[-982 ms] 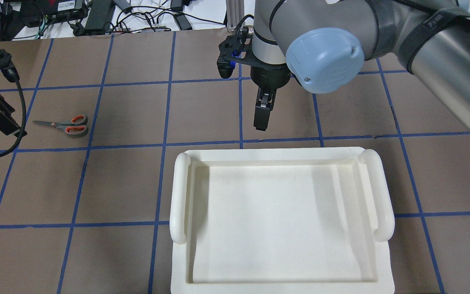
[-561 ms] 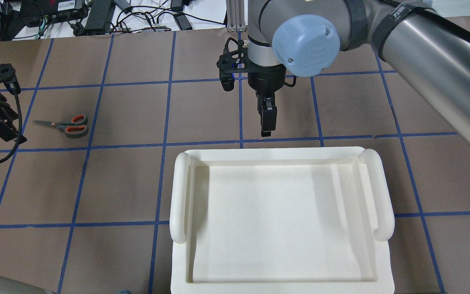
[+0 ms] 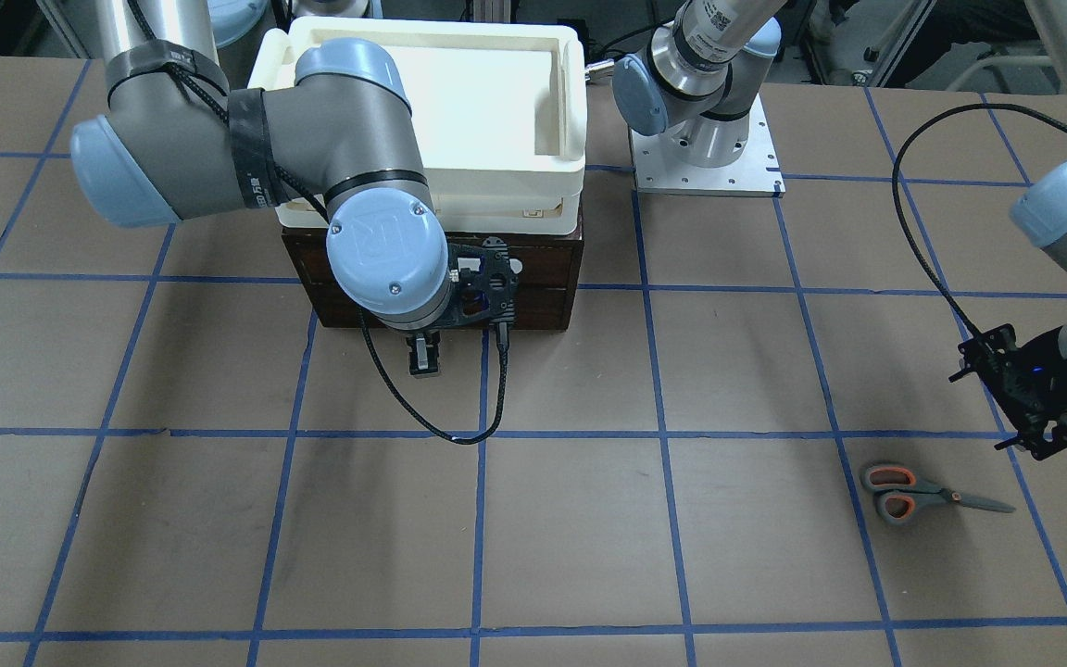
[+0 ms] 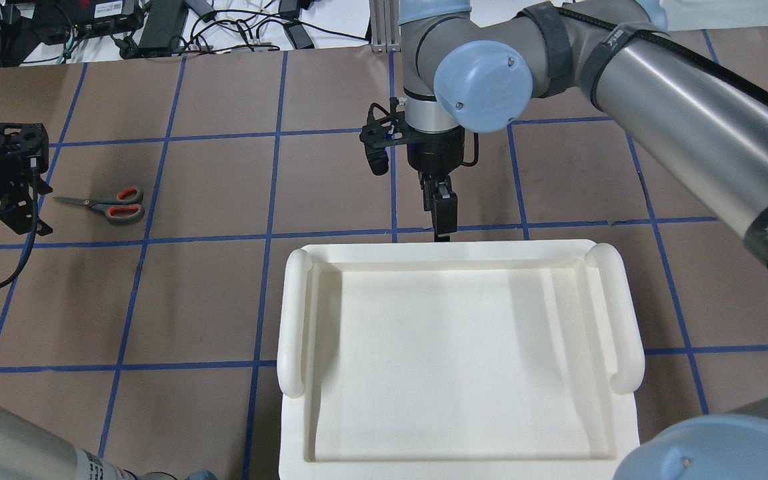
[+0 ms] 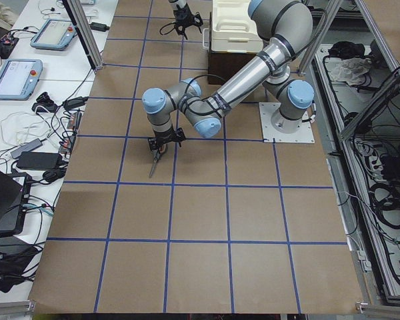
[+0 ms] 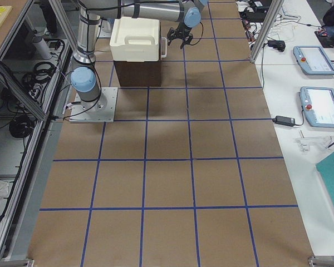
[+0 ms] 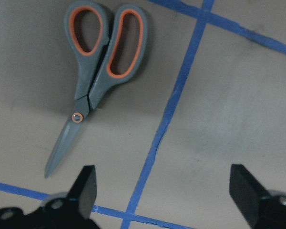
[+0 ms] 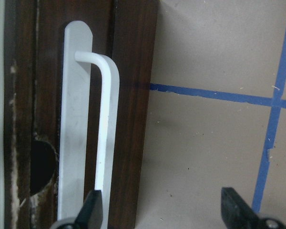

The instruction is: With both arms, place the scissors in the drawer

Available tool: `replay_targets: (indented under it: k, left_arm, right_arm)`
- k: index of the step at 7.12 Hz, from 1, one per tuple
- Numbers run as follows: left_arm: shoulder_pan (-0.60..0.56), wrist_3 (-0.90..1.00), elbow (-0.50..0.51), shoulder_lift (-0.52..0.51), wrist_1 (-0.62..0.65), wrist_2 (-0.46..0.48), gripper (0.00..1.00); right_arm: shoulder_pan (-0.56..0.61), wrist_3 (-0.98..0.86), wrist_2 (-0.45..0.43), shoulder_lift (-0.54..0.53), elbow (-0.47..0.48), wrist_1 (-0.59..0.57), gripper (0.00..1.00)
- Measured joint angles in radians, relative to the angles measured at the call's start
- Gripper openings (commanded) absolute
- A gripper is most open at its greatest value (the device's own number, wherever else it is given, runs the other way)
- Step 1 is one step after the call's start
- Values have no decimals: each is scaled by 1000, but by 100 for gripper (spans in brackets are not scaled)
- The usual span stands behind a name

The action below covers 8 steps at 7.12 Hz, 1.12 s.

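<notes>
Scissors (image 4: 107, 205) lie ungrasped at nine o'clock overhead, the left gripper (image 7: 162, 179) spread empty beside them. The drawer (image 3: 543, 269) looks shut, right gripper (image 8: 162, 200) spread at its handle (image 8: 108, 124): nothing done yet.

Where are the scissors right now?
The scissors lie flat on the table at the overhead view's left, on the robot's left side, just beside the open left gripper and far from the drawer.
</notes>
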Motion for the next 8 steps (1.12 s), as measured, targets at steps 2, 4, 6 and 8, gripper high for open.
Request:
replay_targets:
  k: [2,4,6,8]
  left_arm:
    - [1,167,5,-53,86,-6,99]
    - [1,279,9,-90,123,-31,97]
    - [1,341,20,-117,139,-49,89]
    - [2,361,34,-130,141,-56,82]
  right_arm:
    - [0,8,3,3,32,-2,87]
    - [0,8,-1,4,44,-1,85]
    - [0,10,4,1,45,1,85]
    - [2,45,2,-3,33,5,85]
